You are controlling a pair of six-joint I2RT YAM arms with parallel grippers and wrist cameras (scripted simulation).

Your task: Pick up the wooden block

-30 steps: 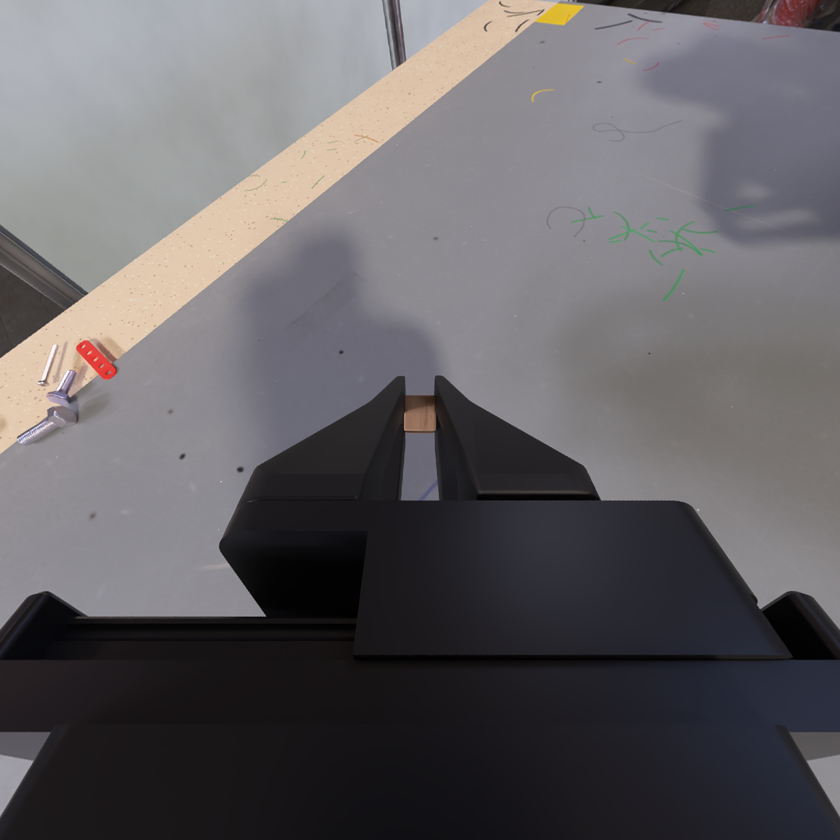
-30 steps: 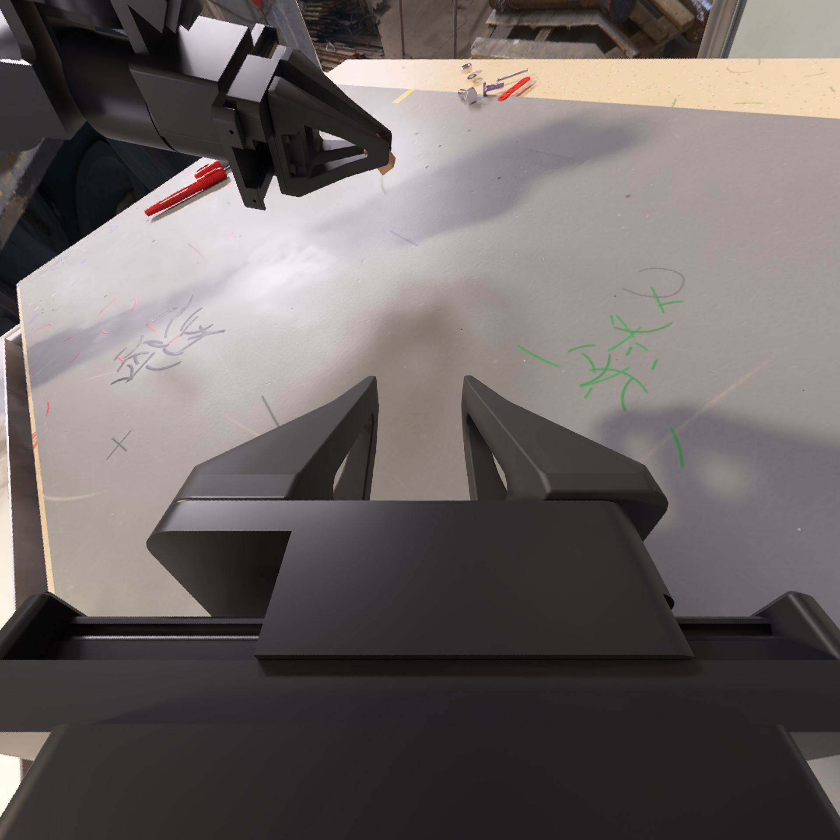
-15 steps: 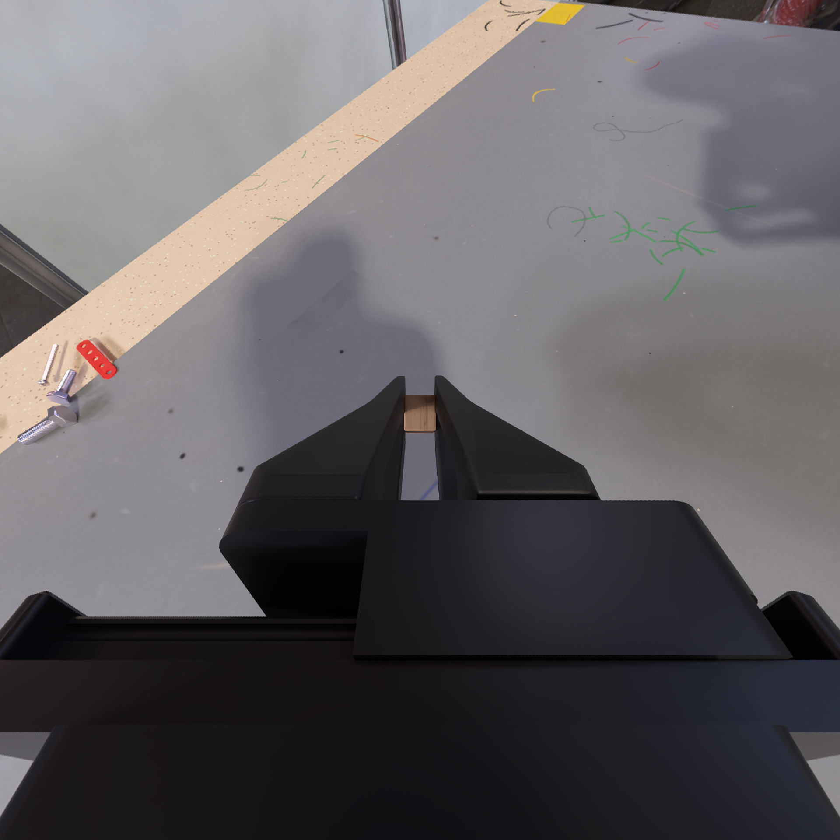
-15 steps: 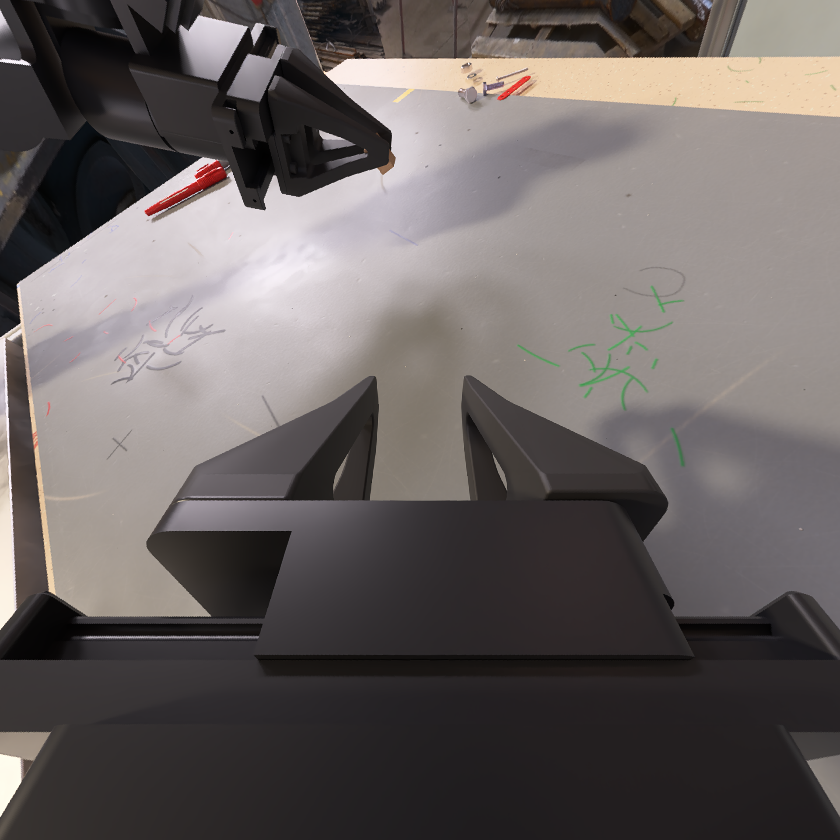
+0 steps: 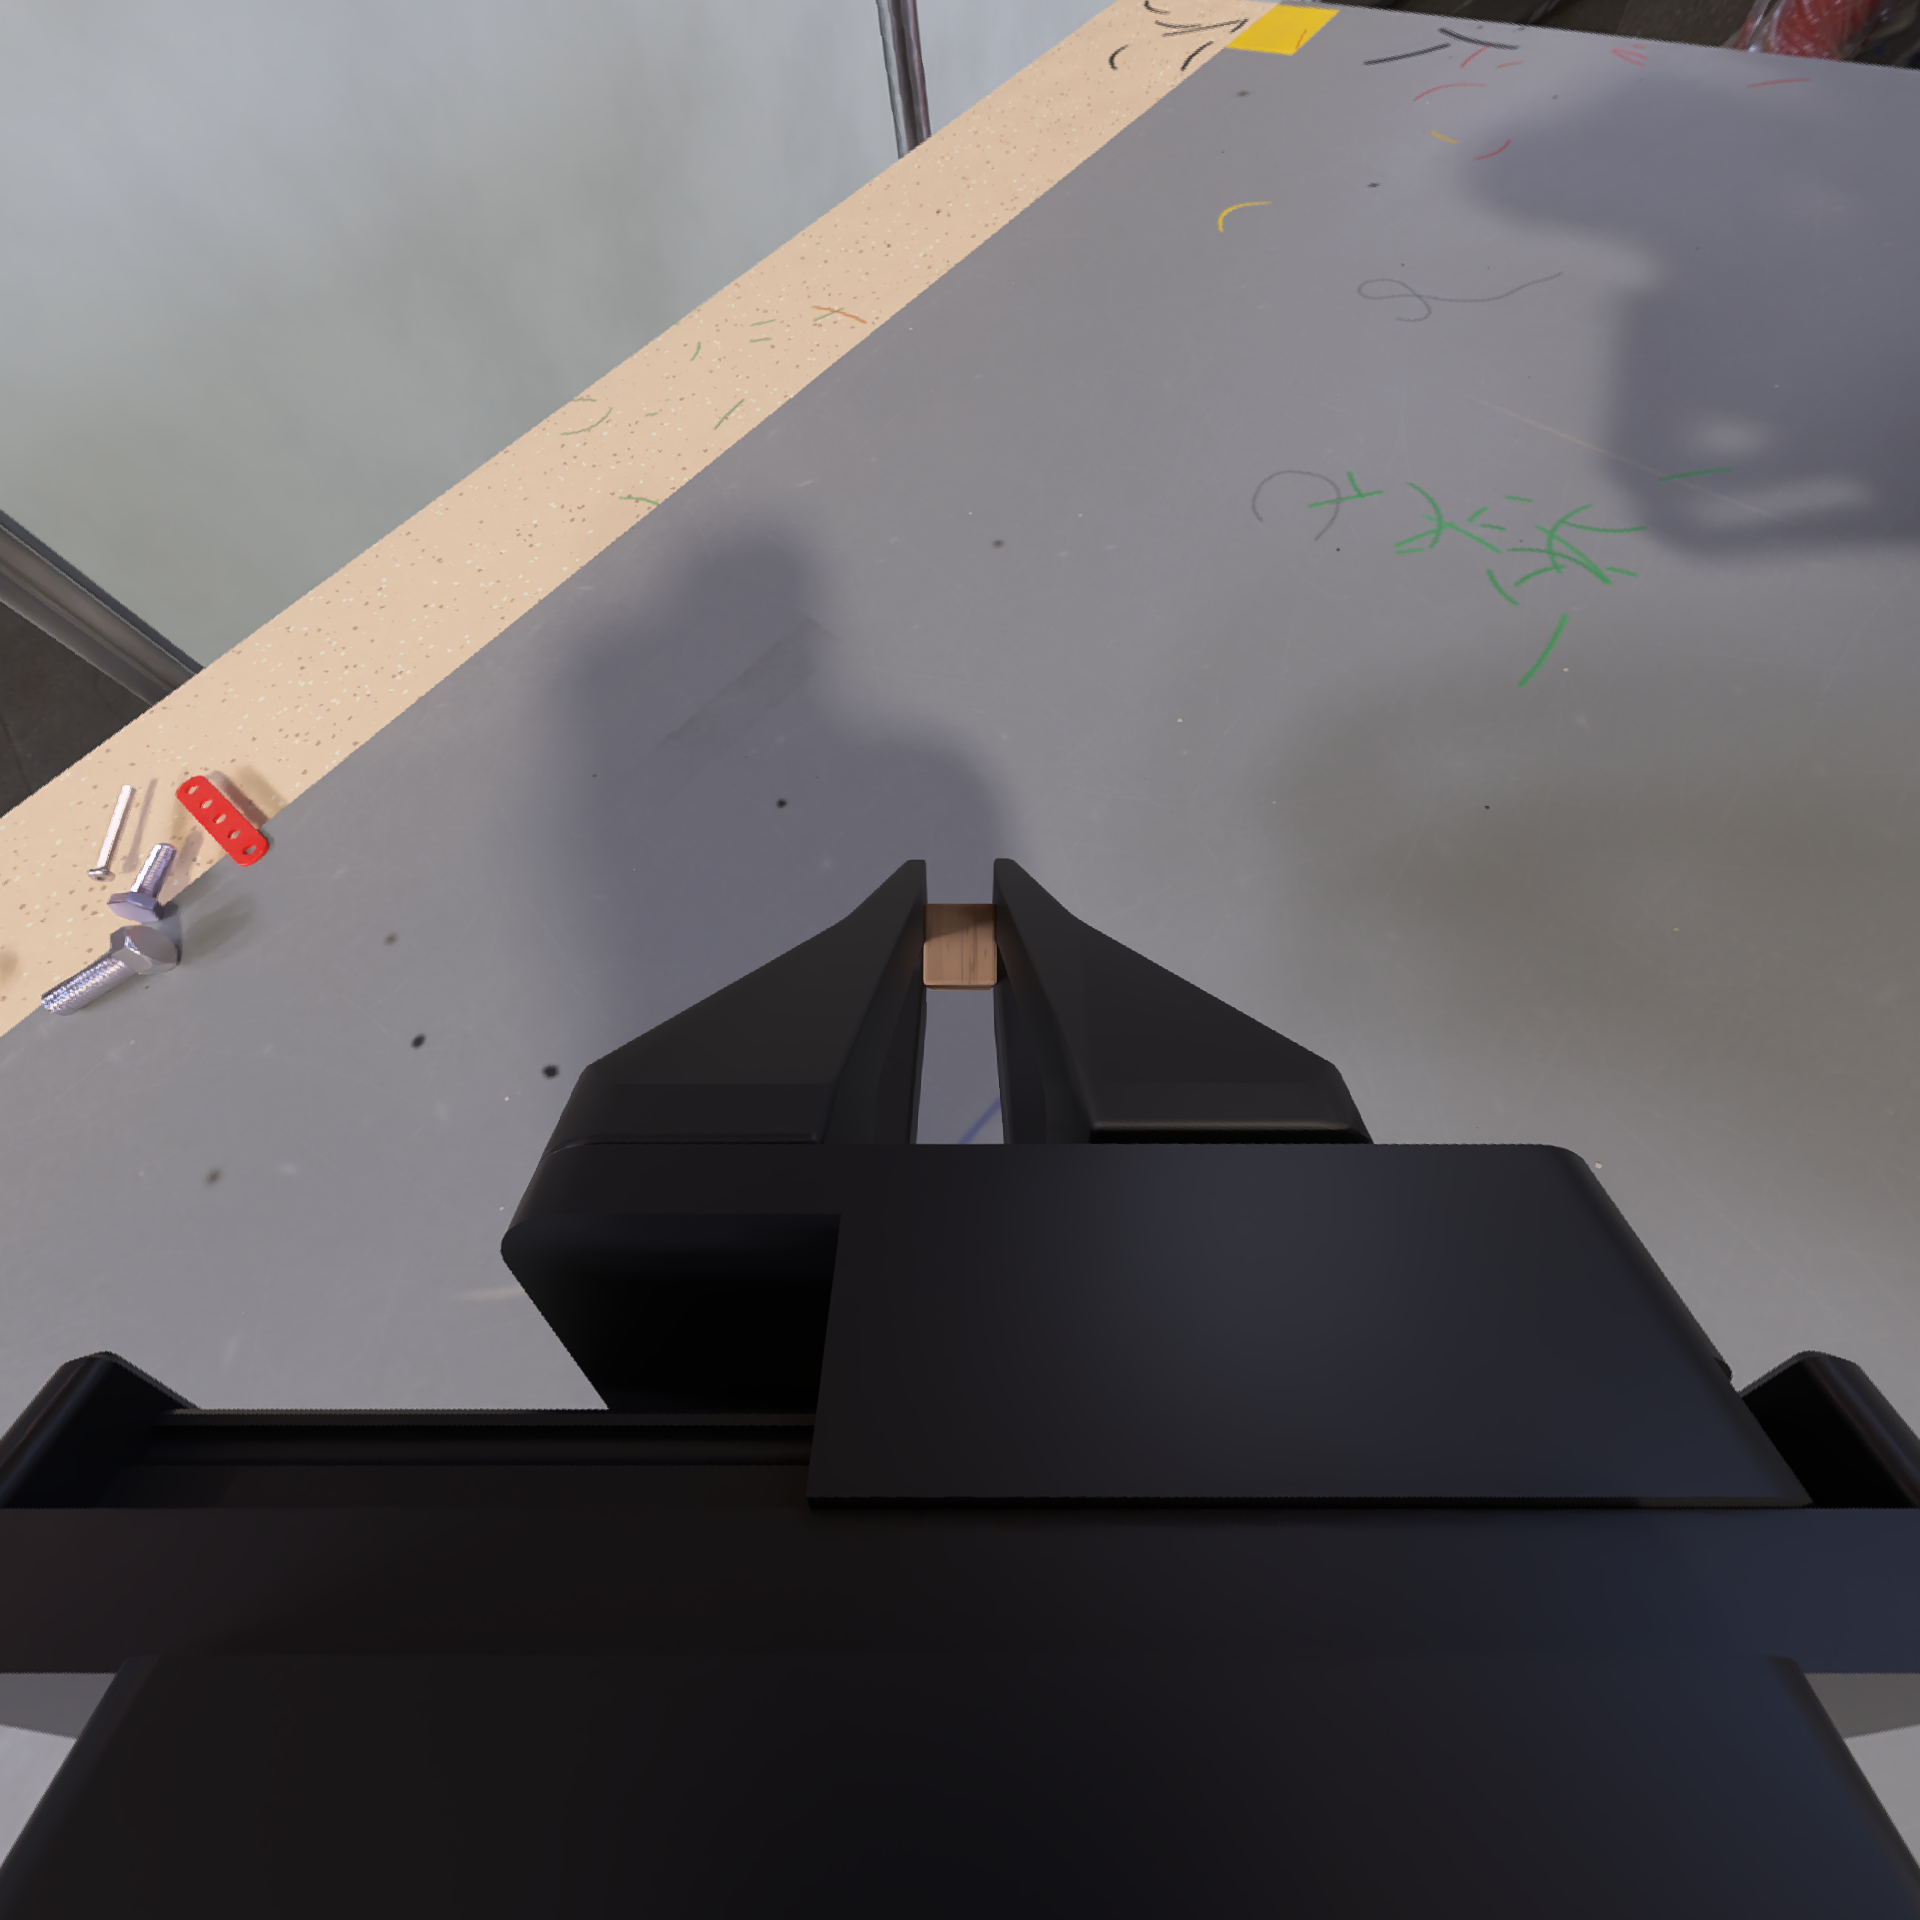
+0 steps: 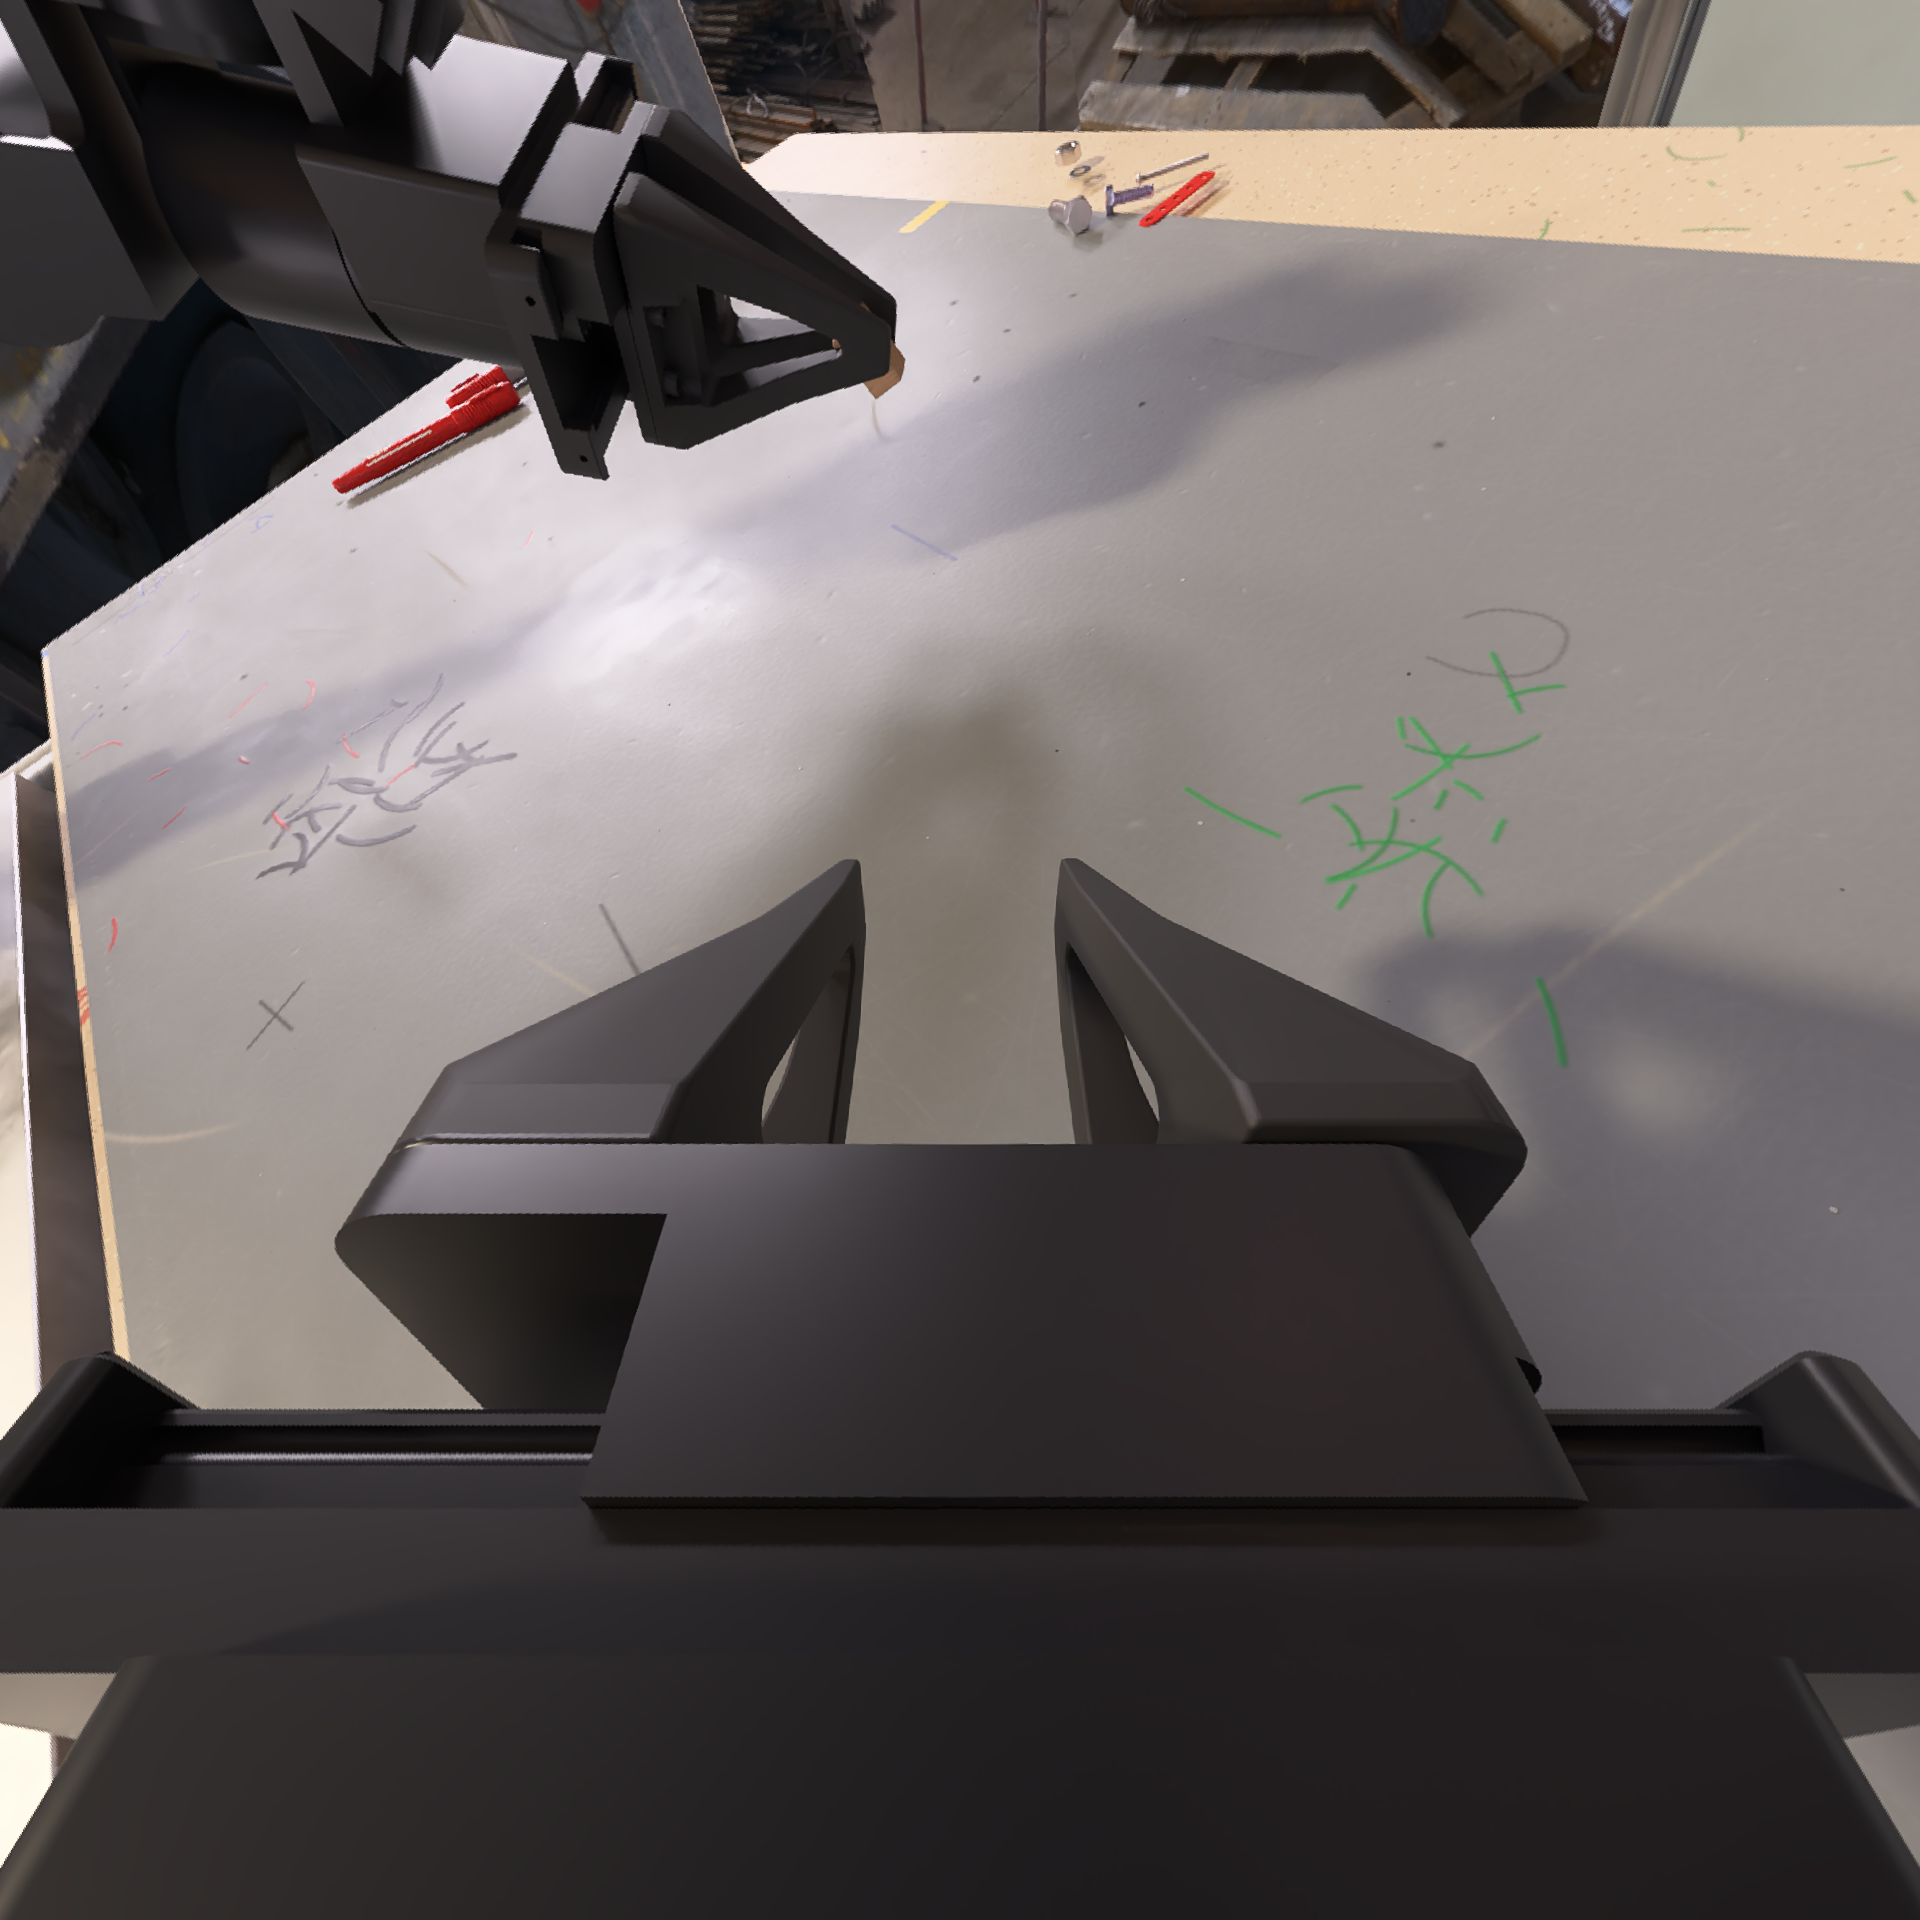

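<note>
Nothing has shifted since the earlier frames: your left gripper [image 5: 958, 883] stays clamped on the wooden block [image 5: 959, 943], lifted above the grey surface [image 5: 1143, 665], right gripper [image 6: 958, 883] open and empty, and that fingertip-only hold could let it slip.

Grey surface [image 5: 1143, 644] with a tan speckled strip [image 5: 540, 488] along one edge, scribbled in green, grey and red pen. On the strip: red strip with holes [image 5: 221, 820], thin pin [image 5: 111, 831], two bolts [image 5: 109, 966]. Red marker [image 6: 426, 442] lies near the far left edge in the right wrist view.
</note>
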